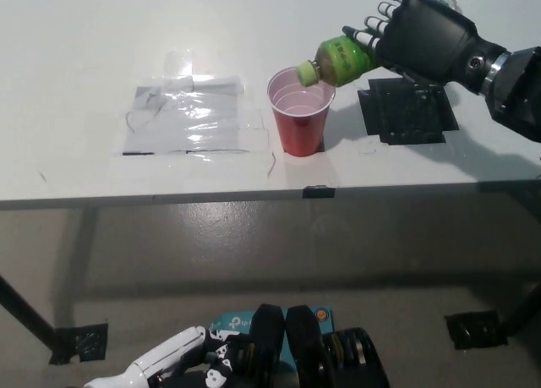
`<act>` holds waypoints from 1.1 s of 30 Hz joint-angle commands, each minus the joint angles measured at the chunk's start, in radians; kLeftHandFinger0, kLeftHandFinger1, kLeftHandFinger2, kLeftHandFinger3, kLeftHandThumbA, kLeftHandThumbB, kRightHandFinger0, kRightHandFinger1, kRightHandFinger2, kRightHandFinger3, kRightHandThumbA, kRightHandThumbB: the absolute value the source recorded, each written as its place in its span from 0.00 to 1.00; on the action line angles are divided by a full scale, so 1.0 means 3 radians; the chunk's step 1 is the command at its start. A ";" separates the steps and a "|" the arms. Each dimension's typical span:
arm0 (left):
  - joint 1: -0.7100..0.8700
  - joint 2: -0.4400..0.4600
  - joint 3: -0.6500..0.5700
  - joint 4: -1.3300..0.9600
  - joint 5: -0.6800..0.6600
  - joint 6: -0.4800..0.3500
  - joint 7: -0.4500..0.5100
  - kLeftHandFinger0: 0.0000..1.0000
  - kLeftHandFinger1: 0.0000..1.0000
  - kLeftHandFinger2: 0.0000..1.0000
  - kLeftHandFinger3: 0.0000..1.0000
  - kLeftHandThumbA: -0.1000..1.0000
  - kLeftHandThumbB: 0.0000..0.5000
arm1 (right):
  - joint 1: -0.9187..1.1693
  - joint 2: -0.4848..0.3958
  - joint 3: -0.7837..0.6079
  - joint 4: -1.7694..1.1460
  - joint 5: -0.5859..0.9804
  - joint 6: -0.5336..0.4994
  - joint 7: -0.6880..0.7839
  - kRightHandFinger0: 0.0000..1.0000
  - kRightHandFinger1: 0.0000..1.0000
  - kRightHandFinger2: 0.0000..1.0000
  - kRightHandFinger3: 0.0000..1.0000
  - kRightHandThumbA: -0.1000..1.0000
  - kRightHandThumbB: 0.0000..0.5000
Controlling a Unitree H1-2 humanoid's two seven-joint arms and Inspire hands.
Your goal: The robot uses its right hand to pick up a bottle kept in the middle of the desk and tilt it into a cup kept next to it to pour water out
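In the head view, our black right hand (427, 35) is wrapped around a small green plastic bottle (338, 60) and holds it tilted, with its mouth just over the far rim of a red plastic cup (299, 113). The cup stands upright on the white worktop (84, 67), between a patch of clear tape over white paper (188, 117) on its left and a black square mat (407, 109) on its right. The bottle is in the air, resting on nothing.

We judge the pouring step to be in hand. To do it well we should keep the bottle mouth inside the rim and not at its edge, tip slowly, and keep the bottle clear of the light cup, which a nudge could topple.

The inside of the cup shows pale pink walls. We cannot tell whether any water lies in it, and no stream is visible at the bottle mouth. What is in the bottle is hidden behind its green wrap.

Our white left hand (169, 358) rests low at the lower left, below the worktop; we cannot tell how its fingers are set.
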 commanded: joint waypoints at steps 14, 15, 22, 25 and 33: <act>0.0003 0.0045 0.0078 -0.0102 -0.0005 0.0043 0.0008 0.86 0.94 0.91 0.94 1.00 1.00 | -0.0129 -0.0062 -0.0258 0.0008 0.0133 0.0146 -0.0285 0.49 0.00 0.04 0.22 0.01 0.40; 0.0001 0.0050 0.0077 -0.0100 -0.0006 0.0043 0.0003 0.86 0.94 0.91 0.94 1.00 1.00 | -0.0123 -0.0050 -0.0271 0.0007 0.0131 0.0160 -0.0293 0.49 0.00 0.04 0.23 0.01 0.41; 0.0038 0.0032 0.0081 -0.0086 -0.0024 0.0029 -0.0002 0.90 0.95 0.90 0.96 1.00 1.00 | -0.0008 0.0056 -0.0558 -0.0111 0.0374 0.0183 -0.0046 0.50 0.05 0.17 0.25 0.00 0.45; 0.0063 0.0033 0.0078 -0.0087 -0.0012 0.0000 0.0002 0.89 0.95 0.90 0.95 1.00 1.00 | 0.0084 0.0130 -0.0749 -0.0121 0.0562 0.0217 0.0097 0.43 0.00 0.10 0.28 0.01 0.44; 0.0135 0.0012 0.0075 -0.0099 0.0010 -0.0037 0.0028 0.88 0.94 0.91 0.96 1.00 1.00 | 0.0542 0.0531 -0.1736 -0.0451 0.1484 0.0748 0.0751 0.50 0.06 0.02 0.37 0.00 0.19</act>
